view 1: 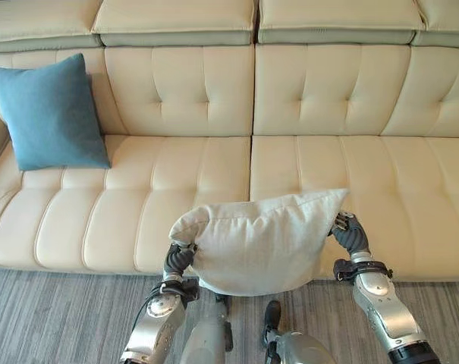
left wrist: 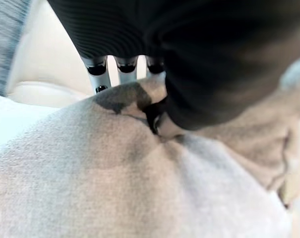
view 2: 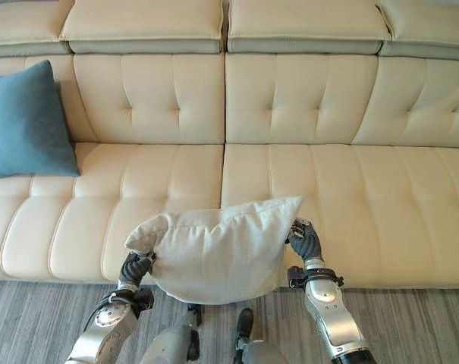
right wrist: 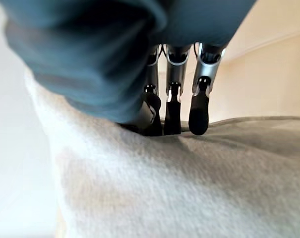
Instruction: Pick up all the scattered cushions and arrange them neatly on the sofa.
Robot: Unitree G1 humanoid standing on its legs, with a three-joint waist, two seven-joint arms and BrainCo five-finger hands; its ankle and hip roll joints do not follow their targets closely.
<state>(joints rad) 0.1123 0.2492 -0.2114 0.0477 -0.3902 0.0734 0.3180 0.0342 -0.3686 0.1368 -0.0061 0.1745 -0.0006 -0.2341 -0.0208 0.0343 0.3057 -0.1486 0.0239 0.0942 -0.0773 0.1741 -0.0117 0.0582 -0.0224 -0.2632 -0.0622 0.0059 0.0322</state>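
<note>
A pale grey cushion [view 1: 259,243] hangs in the air just in front of the sofa's front edge, held between both hands. My left hand [view 1: 180,258] grips its left end, where the fingers [left wrist: 97,74] reach over the cloth and the thumb pinches a fold. At the right corner, my right hand [view 1: 350,233] is closed on the cushion [right wrist: 189,183], its dark fingertips [right wrist: 199,104] pressing into the fabric. A blue cushion [view 1: 51,114] stands at the far left of the cream sofa [view 1: 328,167], leaning against the backrest.
The tufted cream sofa spans the whole width, with bare seat [view 2: 366,189] from the middle to the right. Grey striped carpet [view 1: 55,318] lies in front of it.
</note>
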